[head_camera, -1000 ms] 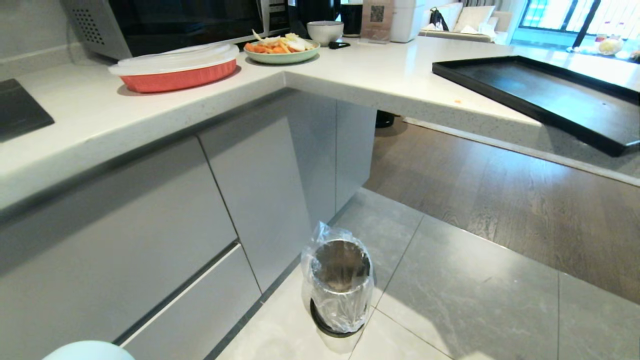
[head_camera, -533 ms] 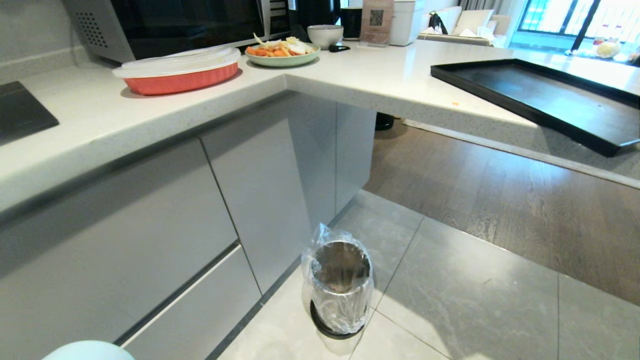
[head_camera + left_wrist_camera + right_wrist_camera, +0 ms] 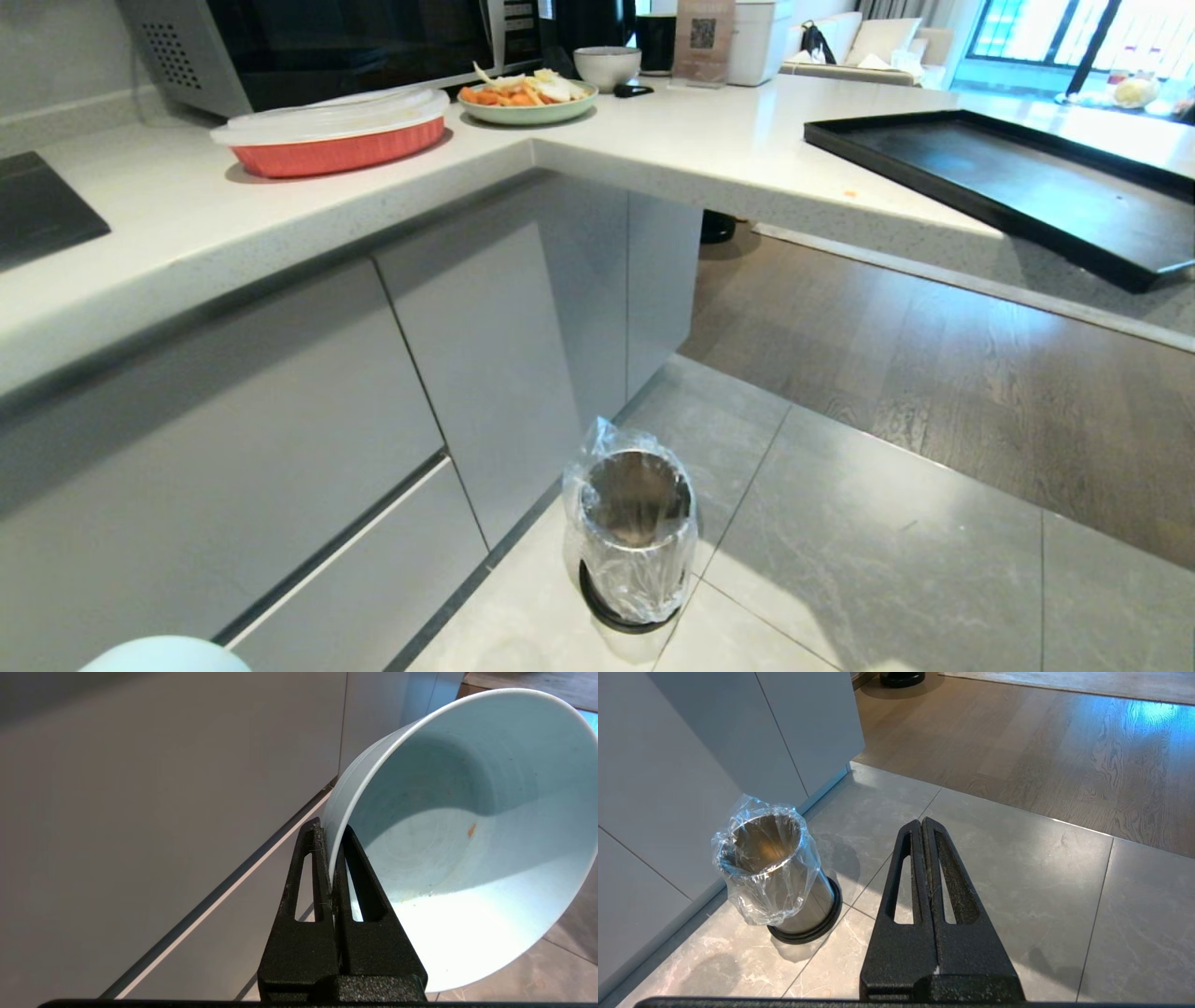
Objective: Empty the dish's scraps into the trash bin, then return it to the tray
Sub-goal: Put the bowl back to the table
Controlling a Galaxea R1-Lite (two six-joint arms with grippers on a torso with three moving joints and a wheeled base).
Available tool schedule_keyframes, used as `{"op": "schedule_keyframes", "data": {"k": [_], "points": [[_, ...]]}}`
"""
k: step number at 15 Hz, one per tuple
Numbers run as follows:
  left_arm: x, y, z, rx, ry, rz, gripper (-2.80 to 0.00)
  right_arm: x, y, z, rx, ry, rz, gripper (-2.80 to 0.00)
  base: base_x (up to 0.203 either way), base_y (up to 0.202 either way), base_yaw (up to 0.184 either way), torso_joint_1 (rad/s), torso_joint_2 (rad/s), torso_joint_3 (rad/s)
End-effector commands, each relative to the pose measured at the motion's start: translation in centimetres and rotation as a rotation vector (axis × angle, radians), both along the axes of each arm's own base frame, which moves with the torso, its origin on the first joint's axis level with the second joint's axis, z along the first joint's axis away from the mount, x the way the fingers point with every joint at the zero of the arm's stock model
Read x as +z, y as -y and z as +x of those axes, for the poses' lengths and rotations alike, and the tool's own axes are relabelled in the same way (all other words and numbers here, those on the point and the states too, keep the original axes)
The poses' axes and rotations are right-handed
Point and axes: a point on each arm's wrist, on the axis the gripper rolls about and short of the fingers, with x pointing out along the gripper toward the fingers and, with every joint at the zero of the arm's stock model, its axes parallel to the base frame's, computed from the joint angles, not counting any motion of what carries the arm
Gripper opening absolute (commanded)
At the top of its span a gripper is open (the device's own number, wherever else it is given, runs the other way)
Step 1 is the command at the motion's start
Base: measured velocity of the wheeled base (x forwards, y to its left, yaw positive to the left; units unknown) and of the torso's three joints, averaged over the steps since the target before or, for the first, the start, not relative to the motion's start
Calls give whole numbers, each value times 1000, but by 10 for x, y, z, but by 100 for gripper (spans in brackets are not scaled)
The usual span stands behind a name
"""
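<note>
While the view has steadied since a second ago, left end effector (image 3: 332, 858) pinches the dish (image 3: 467, 858) rim, nearly empty; right end effector (image 3: 923, 858) clenched, idle. Trash bin (image 3: 638, 532) on floor; tray (image 3: 1008, 187) on worktop (image 3: 700, 140) waits.

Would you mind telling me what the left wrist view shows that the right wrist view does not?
Only the left wrist view shows the left gripper clamped on the rim of the dish, tilted and nearly empty, with one orange speck inside. Only the right wrist view shows the trash bin on the floor and the shut, empty right gripper. Both show grey cabinet fronts.
</note>
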Motion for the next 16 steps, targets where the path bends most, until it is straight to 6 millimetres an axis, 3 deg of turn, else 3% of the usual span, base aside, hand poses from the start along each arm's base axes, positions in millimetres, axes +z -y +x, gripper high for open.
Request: {"op": "schedule_keyframes", "data": {"k": [1, 16], "points": [[0, 0, 0, 1, 0, 0, -280, 0, 0, 0, 0, 1, 0, -280, 0, 0, 0, 0, 0, 0], [0, 0, 0, 1, 0, 0, -280, 0, 0, 0, 0, 3, 2, -280, 0, 0, 0, 0, 0, 0]]}}
